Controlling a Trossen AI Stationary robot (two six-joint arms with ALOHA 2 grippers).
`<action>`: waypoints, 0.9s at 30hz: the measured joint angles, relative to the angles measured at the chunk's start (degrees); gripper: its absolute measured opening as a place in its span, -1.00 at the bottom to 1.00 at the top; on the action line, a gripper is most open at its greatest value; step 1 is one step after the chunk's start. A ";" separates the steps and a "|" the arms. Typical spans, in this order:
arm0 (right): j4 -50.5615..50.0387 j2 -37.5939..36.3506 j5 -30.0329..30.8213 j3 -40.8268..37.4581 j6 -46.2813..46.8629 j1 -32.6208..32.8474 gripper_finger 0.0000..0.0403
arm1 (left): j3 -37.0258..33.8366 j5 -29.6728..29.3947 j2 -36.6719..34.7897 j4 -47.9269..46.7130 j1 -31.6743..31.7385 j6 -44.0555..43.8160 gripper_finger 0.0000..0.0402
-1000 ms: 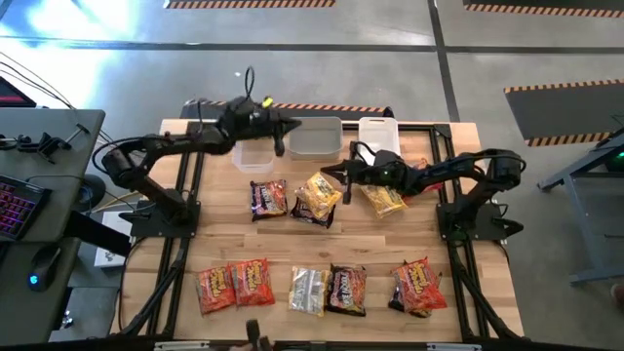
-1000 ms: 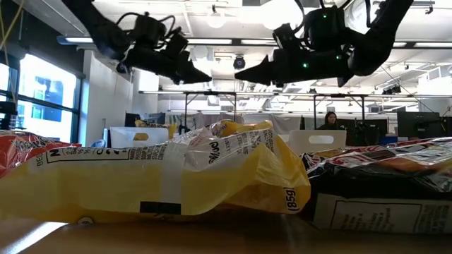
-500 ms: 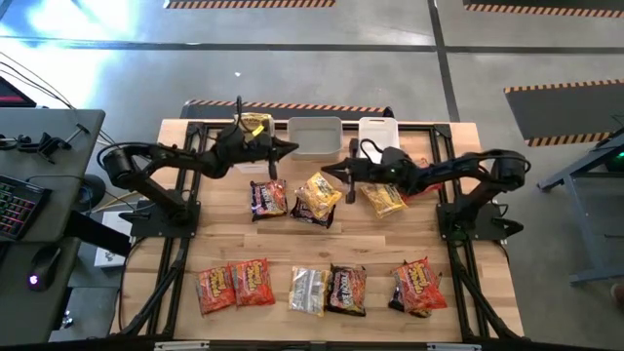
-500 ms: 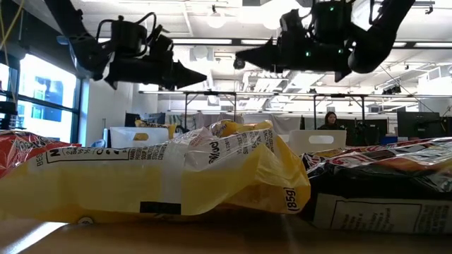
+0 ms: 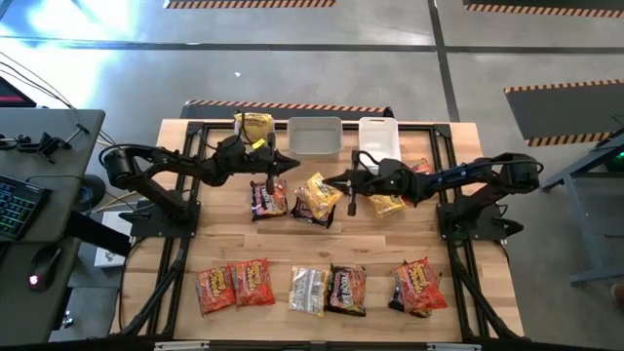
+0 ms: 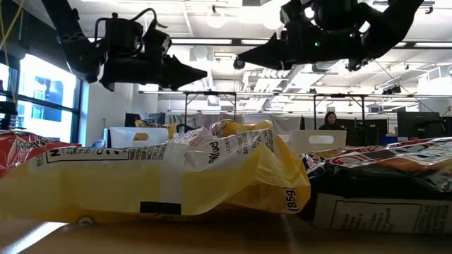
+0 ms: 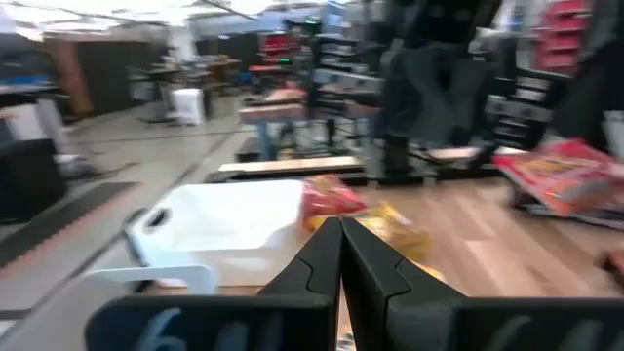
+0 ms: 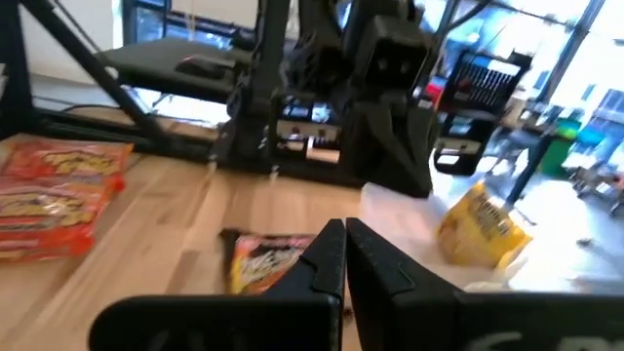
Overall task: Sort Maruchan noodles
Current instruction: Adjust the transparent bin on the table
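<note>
Where the table's far edge runs, three clear tubs sit in a row: the left tub (image 5: pixel 254 129) holds one yellow packet (image 5: pixel 256 124), while the middle tub (image 5: pixel 314 137) and right tub (image 5: pixel 378 135) show nothing inside. Five packets lie mid-table, six more in the near row (image 5: pixel 322 288). Above the middle group, the left gripper (image 5: pixel 285 165) and right gripper (image 5: pixel 331 180) hover, fingers pinched together, holding nothing.

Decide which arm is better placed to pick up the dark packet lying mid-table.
Left. Its gripper hangs right over the dark packet, fingers shut. The right gripper sits nearer the yellow packet.
</note>
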 joint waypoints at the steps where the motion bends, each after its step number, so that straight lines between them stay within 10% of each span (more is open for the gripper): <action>1: -0.89 0.00 0.02 0.00 0.79 0.34 -1.00 | 0.00 1.30 0.00 -0.67 -0.12 -0.45 -1.00; 15: -2.30 2.70 5.70 -0.43 0.73 6.72 -1.00 | 0.00 -6.62 0.02 -13.92 -10.15 -0.56 -1.00; 27: 39.75 4.83 4.55 -22.65 7.35 7.89 -1.00 | 0.02 -12.20 0.02 -11.00 -16.14 -1.50 -1.00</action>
